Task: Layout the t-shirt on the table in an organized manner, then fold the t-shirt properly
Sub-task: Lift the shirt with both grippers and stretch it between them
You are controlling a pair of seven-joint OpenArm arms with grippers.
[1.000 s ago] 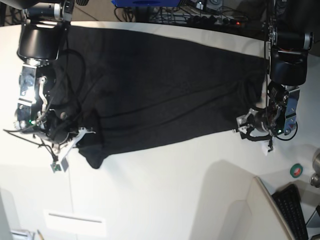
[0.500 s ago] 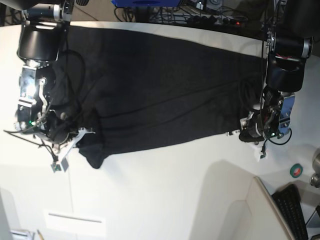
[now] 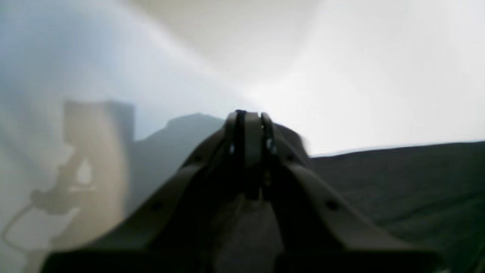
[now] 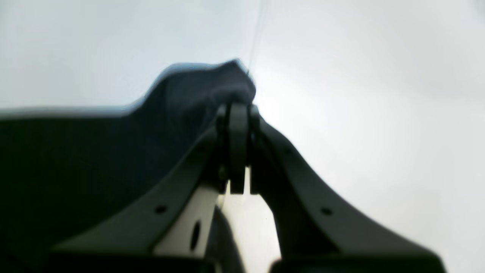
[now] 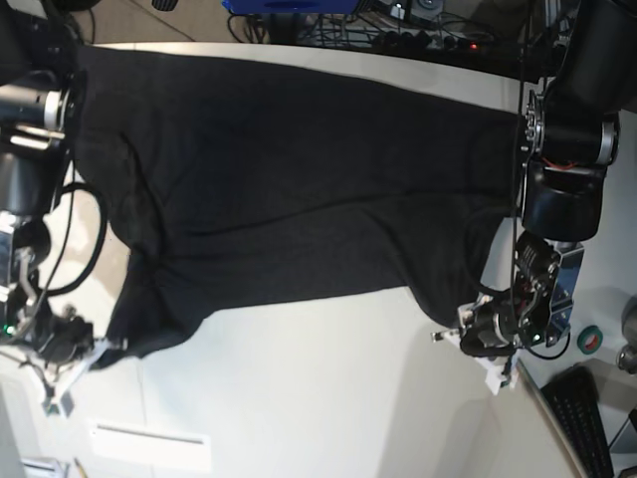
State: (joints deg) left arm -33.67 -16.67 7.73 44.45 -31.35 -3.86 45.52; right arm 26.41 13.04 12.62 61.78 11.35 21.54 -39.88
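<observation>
The black t-shirt (image 5: 299, 169) lies spread across the far half of the off-white table (image 5: 318, 398), and its near edge is drawn out to a point at each end. My left gripper (image 5: 460, 337) is shut on the shirt's near right corner. In the left wrist view the left gripper (image 3: 248, 115) has its jaws together, with dark t-shirt fabric (image 3: 398, 182) running off to the right. My right gripper (image 5: 97, 354) is shut on the near left corner. In the right wrist view a bunch of t-shirt cloth (image 4: 212, 87) sits at the right gripper's (image 4: 238, 108) tips.
A black keyboard (image 5: 582, 423) lies at the bottom right, beside a green tape roll (image 5: 590, 341). A white label (image 5: 149, 443) is stuck near the table's front left. Cables and a blue object (image 5: 289, 6) crowd the space behind the far edge.
My left gripper closed on the shirt's corner. Both grippers then moved toward the near edge, dragging the shirt's near edge with them. The shirt is stretched wider.
</observation>
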